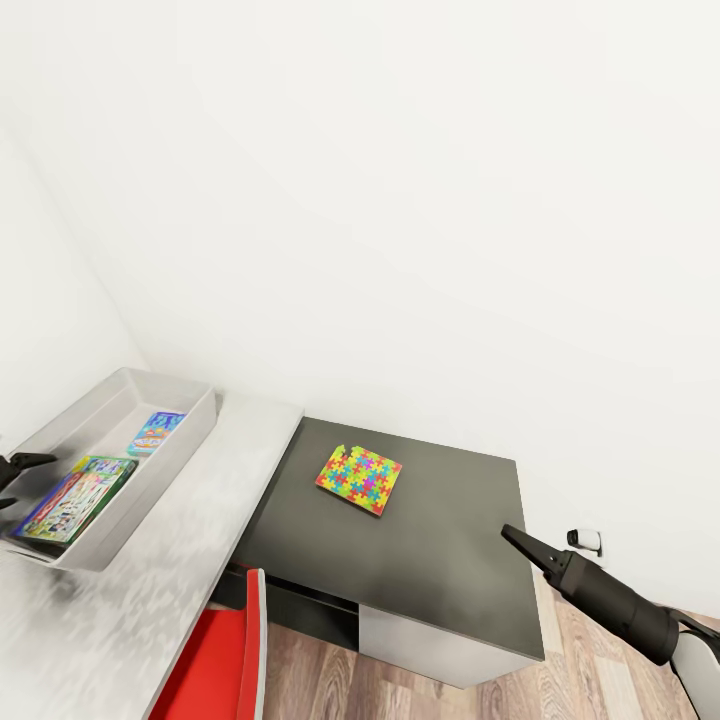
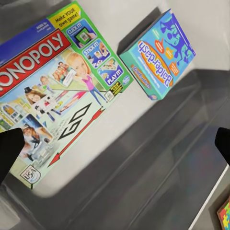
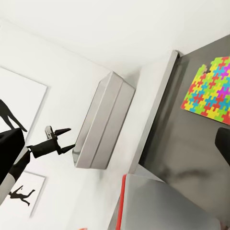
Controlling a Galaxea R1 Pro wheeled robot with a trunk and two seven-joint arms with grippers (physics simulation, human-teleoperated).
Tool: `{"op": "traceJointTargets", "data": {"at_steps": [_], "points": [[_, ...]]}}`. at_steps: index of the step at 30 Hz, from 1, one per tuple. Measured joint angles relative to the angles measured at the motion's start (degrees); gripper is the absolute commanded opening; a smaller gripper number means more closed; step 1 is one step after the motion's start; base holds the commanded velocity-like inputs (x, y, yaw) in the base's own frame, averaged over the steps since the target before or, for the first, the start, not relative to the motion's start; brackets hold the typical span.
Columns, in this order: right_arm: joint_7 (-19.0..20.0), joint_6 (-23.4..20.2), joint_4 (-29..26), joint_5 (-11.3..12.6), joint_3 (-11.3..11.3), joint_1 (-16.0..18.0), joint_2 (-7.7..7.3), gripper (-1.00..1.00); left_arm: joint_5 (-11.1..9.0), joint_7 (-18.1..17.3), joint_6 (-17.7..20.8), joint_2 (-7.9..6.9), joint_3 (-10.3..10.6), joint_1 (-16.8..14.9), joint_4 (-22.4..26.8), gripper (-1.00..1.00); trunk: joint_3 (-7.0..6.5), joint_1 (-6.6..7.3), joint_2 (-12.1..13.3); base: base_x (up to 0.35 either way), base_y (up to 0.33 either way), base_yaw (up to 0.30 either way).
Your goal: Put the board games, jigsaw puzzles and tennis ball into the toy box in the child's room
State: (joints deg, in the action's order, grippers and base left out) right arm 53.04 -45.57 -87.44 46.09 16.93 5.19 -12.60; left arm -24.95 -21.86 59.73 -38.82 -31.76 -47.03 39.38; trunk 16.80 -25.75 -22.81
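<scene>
My left jaws [image 1: 12,478] sit at the left edge of the head view, spread wide and empty, just beside the near end of the toy box [image 1: 190,440]. In my left wrist view the two dark fingertips [image 2: 10,148] stand far apart at opposite edges, with the box floor between them.

The toy box is a grey open tray on the pale counter [image 1: 180,560], its long axis running from the lower left of the head view up toward the middle. Two board games lie flat inside it. The Monopoly box [image 1: 75,497] lies in the lower-left end, its long side along the tray's length. In the left wrist view its title [image 2: 29,56] reads up toward the upper right. The smaller blue Balderdash box [image 1: 156,432] lies farther up the tray, apart from the Monopoly, also lengthwise with the tray.

The jigsaw puzzle [image 1: 359,479] lies flat on the dark counter [image 1: 450,560] right of the pale one, well apart from the toy box. It is a squarish, many-coloured slab turned like a diamond, one corner toward the wall.

My right jaws [image 1: 522,541] hang at the lower right of the head view, pointing up-left toward the puzzle, above the dark counter's right edge. Their tips stand wide apart, nothing between them.

A red chair [image 1: 225,655] stands at the bottom of the frame.
</scene>
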Motion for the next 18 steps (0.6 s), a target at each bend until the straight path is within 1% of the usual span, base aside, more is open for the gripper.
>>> {"op": "traceJointTargets", "data": {"at_steps": [6,9,12,13,15,16,18], "points": [[0.02,0.00,0.00,-0.01,0.00,0.02,0.03,1.00,-0.04,-0.33,0.00,-0.11,-0.02,0.00,0.01,1.00,-0.01,0.00,0.00,0.000,0.000,0.000],[0.05,0.00,0.00,-0.01,0.00,0.00,0.03,1.00,-0.18,-1.51,-0.01,-0.12,0.03,0.00,0.01,1.00,-0.11,0.00,0.00,0.000,0.000,0.000],[0.07,0.00,0.00,-0.01,0.00,0.03,0.04,1.00,-0.41,-4.88,-0.03,-0.14,0.19,0.00,0.01,1.00,-0.31,0.00,0.00,0.000,0.000,0.000],[0.07,0.00,0.00,0.02,0.00,0.03,0.04,1.00,-0.48,-7.19,-0.02,-0.17,0.32,0.00,0.01,1.00,-0.39,0.00,0.00,0.000,0.000,0.000],[0.11,0.00,0.00,0.03,0.00,0.04,0.04,1.00,-0.40,-9.36,0.00,-0.20,0.44,0.00,0.01,1.00,-0.56,0.00,0.00,0.000,0.000,0.000],[0.13,0.00,0.00,0.02,0.00,0.04,0.04,1.00,-0.38,-11.31,0.01,-0.24,0.51,0.03,0.02,1.00,-0.65,0.00,0.00,0.000,0.000,0.000],[0.16,0.00,0.00,0.04,0.00,0.03,0.04,1.00,-0.29,-13.10,0.03,-0.29,0.58,0.05,0.02,1.00,-0.82,0.00,0.00,0.000,0.000,0.000]]}}
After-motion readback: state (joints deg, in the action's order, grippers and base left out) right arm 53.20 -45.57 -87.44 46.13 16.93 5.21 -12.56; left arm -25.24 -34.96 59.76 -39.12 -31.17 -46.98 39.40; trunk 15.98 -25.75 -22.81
